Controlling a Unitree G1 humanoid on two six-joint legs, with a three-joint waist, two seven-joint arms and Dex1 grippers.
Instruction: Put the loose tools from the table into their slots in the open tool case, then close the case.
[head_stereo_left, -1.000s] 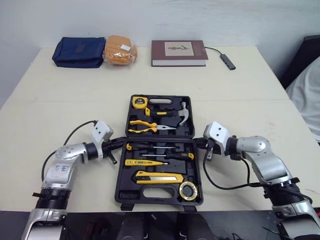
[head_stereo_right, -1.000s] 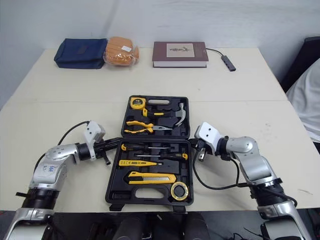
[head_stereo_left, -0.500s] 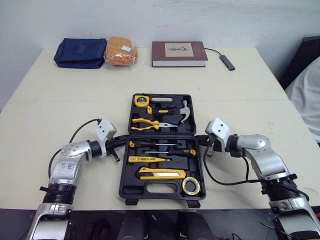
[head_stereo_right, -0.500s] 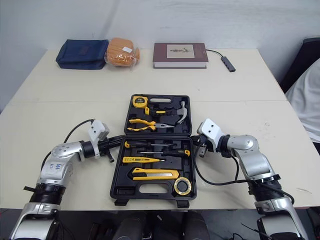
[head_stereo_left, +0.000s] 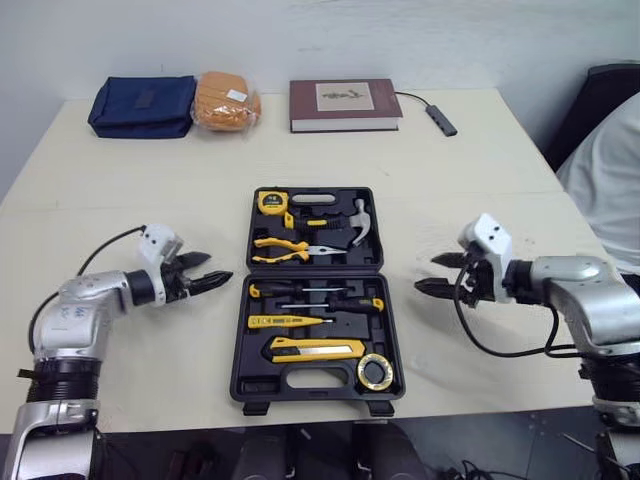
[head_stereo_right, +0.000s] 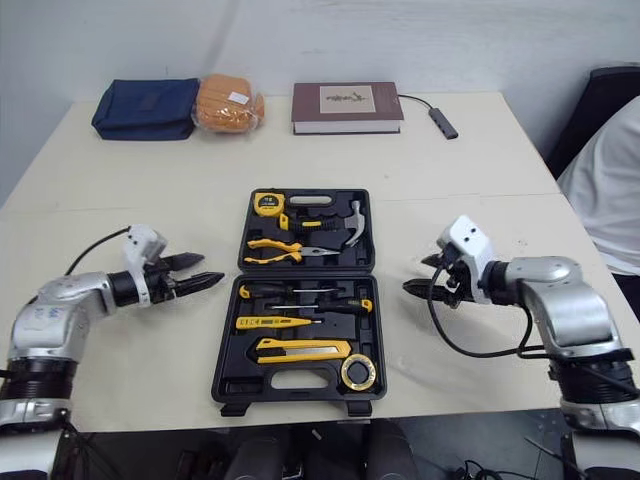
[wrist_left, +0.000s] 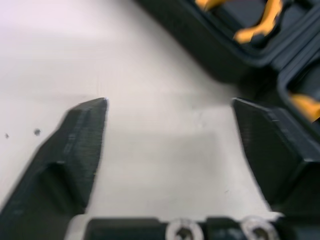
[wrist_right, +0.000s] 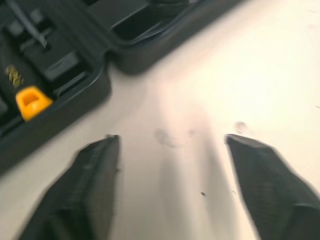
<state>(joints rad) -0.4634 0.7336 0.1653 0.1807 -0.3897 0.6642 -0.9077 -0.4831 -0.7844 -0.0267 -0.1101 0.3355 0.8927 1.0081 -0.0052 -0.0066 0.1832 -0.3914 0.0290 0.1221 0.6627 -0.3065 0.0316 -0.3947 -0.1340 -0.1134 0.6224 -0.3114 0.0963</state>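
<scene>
Now the left pincer (head_stereo_left: 218, 266) gapes beside the open case's (head_stereo_left: 238, 360) left edge, the right pincer (head_stereo_left: 425, 272) gapes off its right; tools (head_stereo_left: 310, 350) fill its slots on the table (head_stereo_left: 480, 180).

In the left wrist view the tool case (wrist_left: 220, 55) is blurred and cut off by the picture's edge, its yellow handles (wrist_left: 250, 34) too smeared to tell which tools they are; in the right wrist view it is cut off too, and a yellow piece (wrist_right: 32, 100) inside cannot be identified; from the head, a person's white garment (head_stereo_left: 610, 170) is cut off at 3 o'clock; at 12 o'clock the book (head_stereo_left: 344, 103) cover's print and the orange packet (head_stereo_left: 226, 100) label are too small to read.
</scene>
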